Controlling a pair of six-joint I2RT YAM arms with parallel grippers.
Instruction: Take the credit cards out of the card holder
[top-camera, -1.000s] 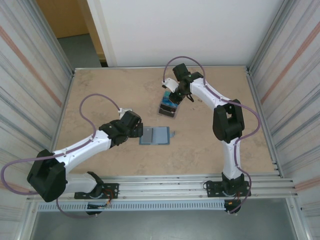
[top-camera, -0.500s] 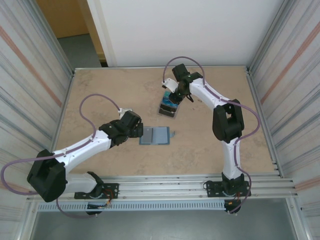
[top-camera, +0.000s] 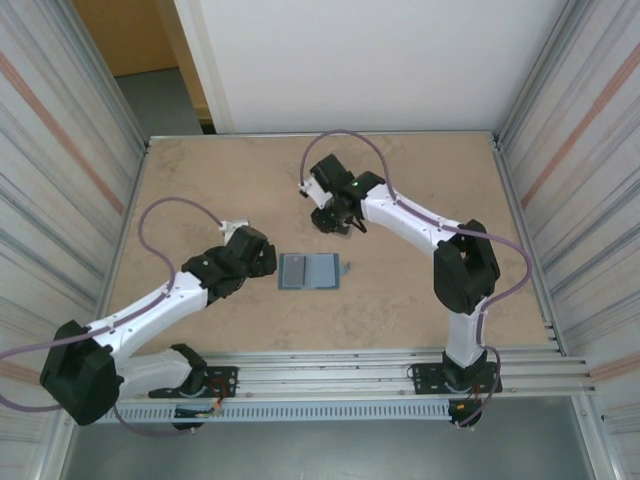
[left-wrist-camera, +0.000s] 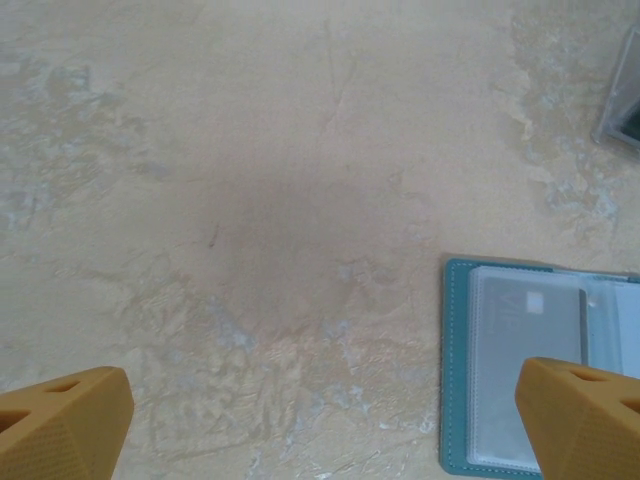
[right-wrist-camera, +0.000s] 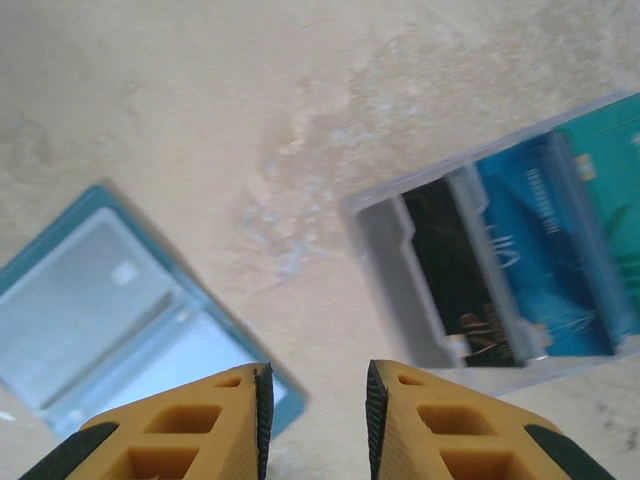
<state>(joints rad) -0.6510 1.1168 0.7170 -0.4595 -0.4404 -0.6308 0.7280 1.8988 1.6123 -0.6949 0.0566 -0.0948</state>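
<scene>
1. Credit cards: a black card, a blue card (right-wrist-camera: 530, 230) and a teal card (right-wrist-camera: 610, 180) stand on edge, side by side, in a small clear tray (right-wrist-camera: 385, 250). All three are out of the card holder.
2. Card holder (top-camera: 312, 271): it lies open and flat near the middle of the table (top-camera: 200, 180), its pale slots facing up. A grey panel with a small mark shows through the clear slot of its left leaf. Whether that panel is a card cannot be told.
3. Tray and holder: they lie near each other but apart, with bare table between them. The tray is on the far side of the holder.
4. Right gripper (right-wrist-camera: 317, 420): its yellow fingers are parted by a narrow gap and grasp nothing. It hangs over the strip of table between holder and tray.
5. Left gripper (left-wrist-camera: 320, 430): it is released, with the fingers spread wide and nothing between them. It hangs just left of the holder. In the left wrist view one finger overlaps the left leaf, but does not touch it.
</scene>
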